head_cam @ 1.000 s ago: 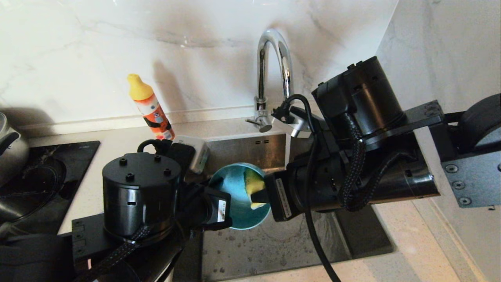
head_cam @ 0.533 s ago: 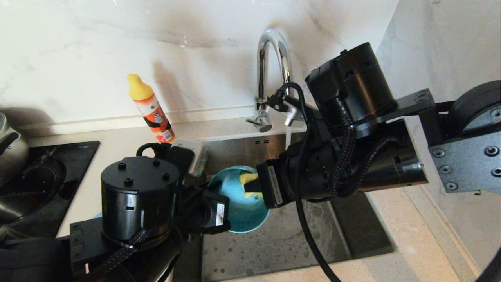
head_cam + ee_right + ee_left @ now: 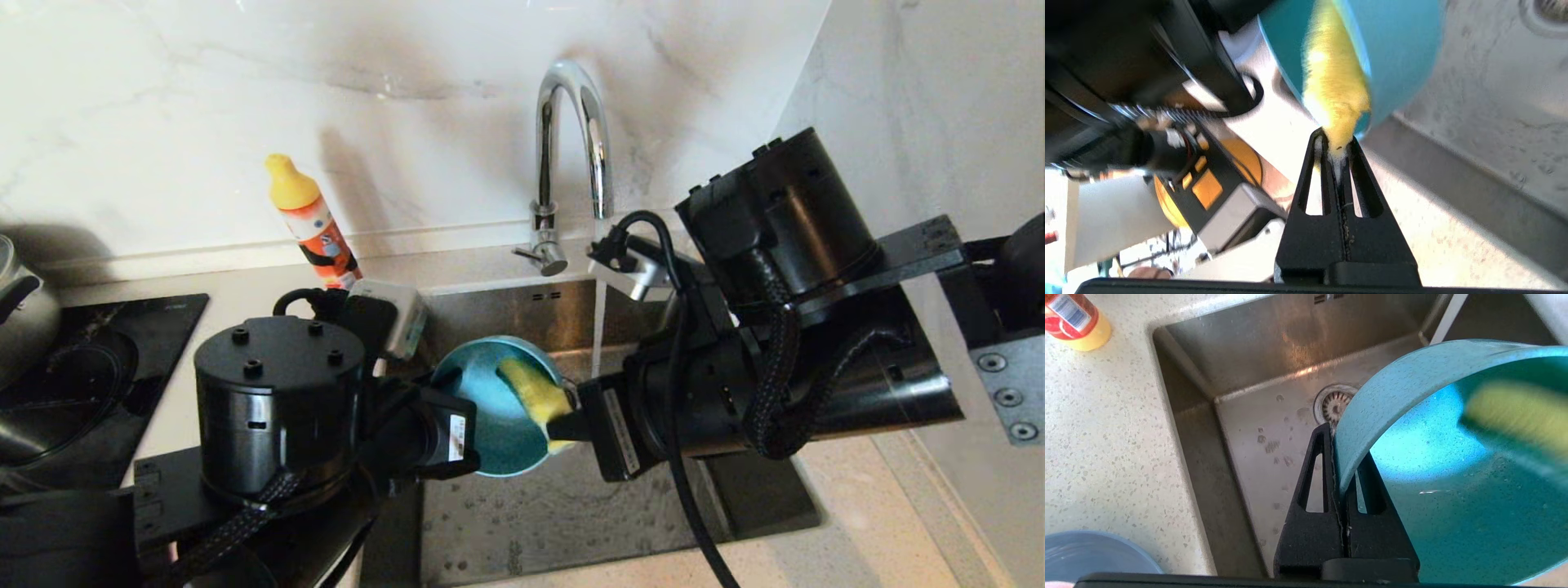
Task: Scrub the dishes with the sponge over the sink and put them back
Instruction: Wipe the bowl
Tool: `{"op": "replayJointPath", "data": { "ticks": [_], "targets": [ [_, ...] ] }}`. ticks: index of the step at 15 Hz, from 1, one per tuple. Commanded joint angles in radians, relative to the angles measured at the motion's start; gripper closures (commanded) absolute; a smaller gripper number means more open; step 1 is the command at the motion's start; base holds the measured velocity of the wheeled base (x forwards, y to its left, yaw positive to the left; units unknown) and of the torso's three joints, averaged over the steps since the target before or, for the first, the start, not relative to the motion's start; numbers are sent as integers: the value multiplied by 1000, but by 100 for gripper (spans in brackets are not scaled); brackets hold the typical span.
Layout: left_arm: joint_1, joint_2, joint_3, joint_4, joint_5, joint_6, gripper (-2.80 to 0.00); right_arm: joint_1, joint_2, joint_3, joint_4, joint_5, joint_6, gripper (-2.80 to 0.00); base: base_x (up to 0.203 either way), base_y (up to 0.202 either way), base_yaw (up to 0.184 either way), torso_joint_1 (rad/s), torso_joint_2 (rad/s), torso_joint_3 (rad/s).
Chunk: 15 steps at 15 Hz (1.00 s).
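Observation:
The small teal bowl [image 3: 482, 408] hangs tilted over the sink [image 3: 571, 506], its opening turned up and toward the front. My left gripper [image 3: 1337, 445] is shut on the bowl's rim [image 3: 1372, 416], one finger inside and one outside. The yellow sponge [image 3: 535, 392] lies against the bowl's inner wall, and my right gripper [image 3: 1336, 136] is shut on its narrow end. From the right wrist the sponge [image 3: 1333, 81] reaches over the bowl's edge [image 3: 1400, 61]. The sponge's green face shows along its edge.
Water runs in a thin stream [image 3: 598, 327] from the chrome tap [image 3: 571, 122] into the basin behind the bowl. An orange bottle with a yellow cap [image 3: 310, 224] stands on the counter at the back left. A grey-blue plate [image 3: 1086, 555] lies on the counter beside the sink. A black hob [image 3: 82, 359] is further left.
The right gripper swept the sponge toward the tap across the bowl's inside, then back toward the front and right. The left gripper kept the bowl almost still.

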Motion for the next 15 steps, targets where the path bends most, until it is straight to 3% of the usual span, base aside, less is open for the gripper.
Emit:
{"op": "replayJointPath", "data": {
  "ticks": [1, 9, 11, 15],
  "targets": [
    [1, -3, -5, -3, 4, -2, 0, 21, 12, 16, 0, 3, 2, 0, 0, 0, 0, 0, 0, 0],
    [14, 4, -20, -3, 2, -2, 0, 131, 123, -72, -6, 0, 0, 0, 0, 0, 0, 0, 0, 0],
    [14, 2, -18, -3, 4, -2, 0, 135, 142, -119, 1, -1, 3, 0, 0, 0, 0, 0, 0, 0],
    [14, -1, -20, -3, 5, -2, 0, 99, 87, -84, 6, -3, 5, 0, 0, 0, 0, 0, 0, 0]
  ]
}}
